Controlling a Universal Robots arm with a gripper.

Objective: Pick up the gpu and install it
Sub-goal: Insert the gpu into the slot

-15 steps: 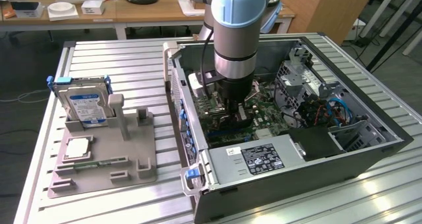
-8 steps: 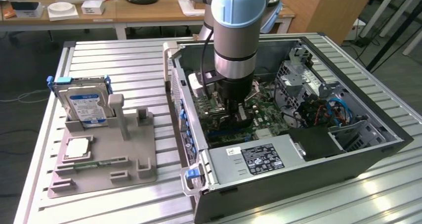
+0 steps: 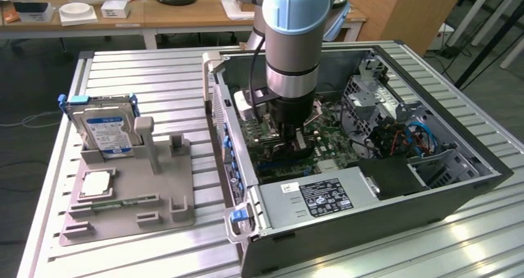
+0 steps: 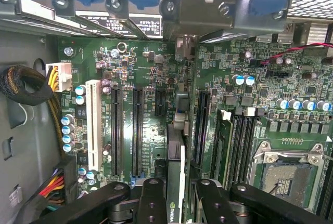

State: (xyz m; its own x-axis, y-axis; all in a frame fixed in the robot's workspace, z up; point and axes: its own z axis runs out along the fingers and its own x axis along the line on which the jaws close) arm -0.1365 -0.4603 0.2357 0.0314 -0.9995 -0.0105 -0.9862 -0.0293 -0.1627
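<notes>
The gpu (image 4: 175, 174) stands edge-on in its slot, with the hand (image 4: 177, 206) opening around it. Both are at the centre of the exterior view, inside the open computer case (image 3: 458, 186), at the motherboard (image 4: 151, 130) and its dark slots. Judgement: the pick is done and installation is in hand. Seating called for the card's edge to line up squarely over one slot.

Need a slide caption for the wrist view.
End effector opening around the gpu, which stands edge-on in its slot on the green motherboard.
</notes>
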